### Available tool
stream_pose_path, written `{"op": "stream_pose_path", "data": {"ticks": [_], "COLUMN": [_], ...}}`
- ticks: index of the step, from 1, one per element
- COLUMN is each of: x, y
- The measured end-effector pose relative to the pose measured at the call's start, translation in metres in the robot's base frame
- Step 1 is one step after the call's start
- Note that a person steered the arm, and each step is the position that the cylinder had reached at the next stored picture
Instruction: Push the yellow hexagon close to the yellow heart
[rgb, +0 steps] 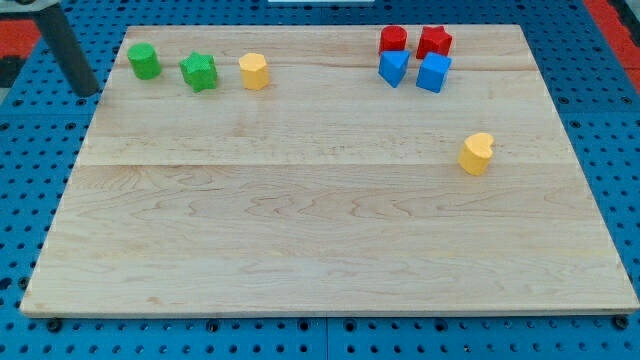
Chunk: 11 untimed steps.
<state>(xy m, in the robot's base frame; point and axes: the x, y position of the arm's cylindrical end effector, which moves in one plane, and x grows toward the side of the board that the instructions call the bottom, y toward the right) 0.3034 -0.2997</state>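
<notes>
Yellow hexagon (254, 71) upright, one only — yellow heart (477, 153) at its four o'clock, well apart. My tip (84, 92) sits off-board at nine o'clock — bare rod, nothing to grip.

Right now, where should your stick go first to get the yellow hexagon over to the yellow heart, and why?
Probably I should bring my tip to the left side of the yellow hexagon. My tip sits off the board's top-left corner, beyond the green blocks, touching nothing. The yellow heart lies far toward the view's right and a bit lower, so the push must start from the hexagon's upper-left side.
</notes>
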Motion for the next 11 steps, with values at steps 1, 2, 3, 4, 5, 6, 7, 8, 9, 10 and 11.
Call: {"op": "stream_pose_path", "data": {"ticks": [1, 2, 3, 4, 5, 6, 7, 8, 9, 10, 11], "x": [-0.055, -0.071, -0.048, -0.034, -0.03, -0.03, -0.001, 0.075, 0.097, 0.093, 0.075], "y": [0.01, 0.018, 0.102, 0.164, 0.199, 0.205, 0.262, 0.341, 0.394, 0.404, 0.294]}}
